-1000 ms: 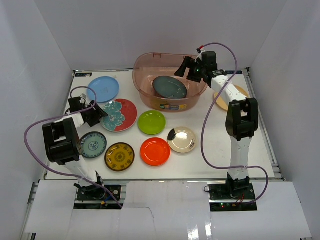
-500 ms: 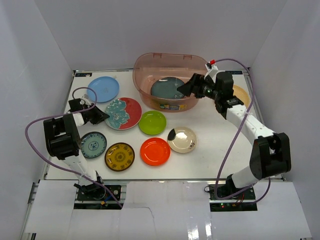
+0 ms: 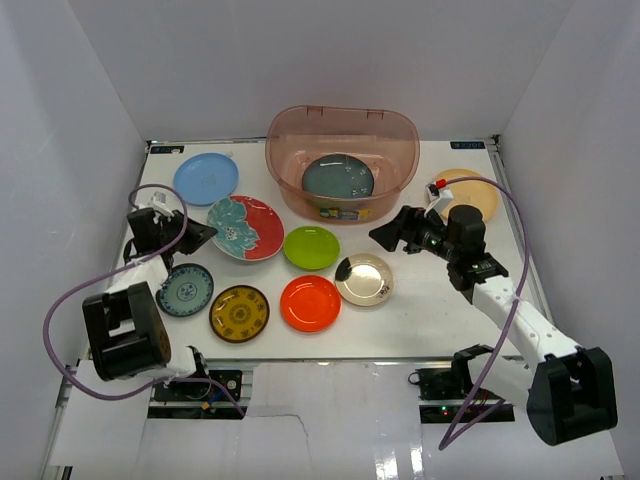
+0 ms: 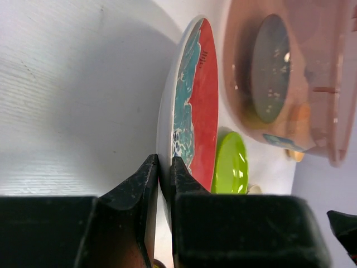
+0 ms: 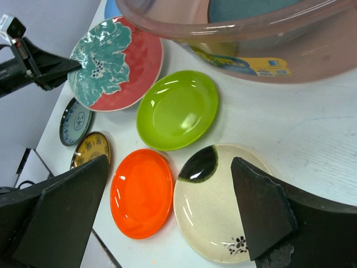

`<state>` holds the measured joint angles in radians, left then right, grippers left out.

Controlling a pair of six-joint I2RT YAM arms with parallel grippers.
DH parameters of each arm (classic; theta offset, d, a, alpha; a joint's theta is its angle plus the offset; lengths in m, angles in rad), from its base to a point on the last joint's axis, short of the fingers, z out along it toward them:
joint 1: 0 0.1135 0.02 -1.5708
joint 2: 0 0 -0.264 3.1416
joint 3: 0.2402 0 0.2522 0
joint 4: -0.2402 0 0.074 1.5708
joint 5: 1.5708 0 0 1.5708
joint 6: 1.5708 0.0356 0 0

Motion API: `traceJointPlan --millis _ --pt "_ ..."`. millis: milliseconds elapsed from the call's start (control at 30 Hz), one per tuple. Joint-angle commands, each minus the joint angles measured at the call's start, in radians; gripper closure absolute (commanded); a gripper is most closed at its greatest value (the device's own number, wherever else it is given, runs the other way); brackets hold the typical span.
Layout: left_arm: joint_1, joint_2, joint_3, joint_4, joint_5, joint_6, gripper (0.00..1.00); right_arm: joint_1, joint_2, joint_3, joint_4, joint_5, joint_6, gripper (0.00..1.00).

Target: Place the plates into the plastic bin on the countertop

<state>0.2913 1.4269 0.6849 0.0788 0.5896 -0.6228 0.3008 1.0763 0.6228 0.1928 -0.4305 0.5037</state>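
On the far left, the left gripper (image 3: 203,236) is closed on the near rim of the red-and-teal plate (image 3: 245,228), one finger above the edge and one below. The plate is being lifted off the countertop (image 3: 420,312) just left of the plastic bin's front corner, and its gripped edge looks raised. Behind it sits the light blue plate (image 3: 206,178). Nearer the arms are the teal patterned plate (image 3: 186,290) and the brown-gold plate (image 3: 240,312).

Further right come the orange plate (image 3: 310,302) and the green plate (image 3: 310,247), both flat on the surface. The plastic bin (image 3: 285,150) holds only the dark grey plate (image 3: 338,177).

The cream plate (image 3: 364,279) lies in front of the bin. The right gripper (image 3: 392,232) hangs above it with its jaws spread wide and nothing held. The tan plate (image 3: 468,193) rests at the far right.

So the task appears to be at an early stage: one plate is binned and eight are outside, with the red-and-teal one likely next.
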Motion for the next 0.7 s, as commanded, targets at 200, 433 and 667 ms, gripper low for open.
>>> traceJointPlan --millis 200,433,667 --pt "0.003 -0.261 -0.001 0.207 0.101 -0.271 1.00 -0.038 -0.170 -0.061 -0.075 0.125 -0.004 0.00" --pt "0.019 -0.400 0.102 0.116 0.062 -0.279 1.00 -0.071 -0.231 -0.074 -0.108 0.156 0.010 0.05" --pt "0.022 -0.468 0.220 0.073 0.021 -0.302 1.00 -0.137 -0.248 -0.060 -0.141 0.133 0.002 0.30"
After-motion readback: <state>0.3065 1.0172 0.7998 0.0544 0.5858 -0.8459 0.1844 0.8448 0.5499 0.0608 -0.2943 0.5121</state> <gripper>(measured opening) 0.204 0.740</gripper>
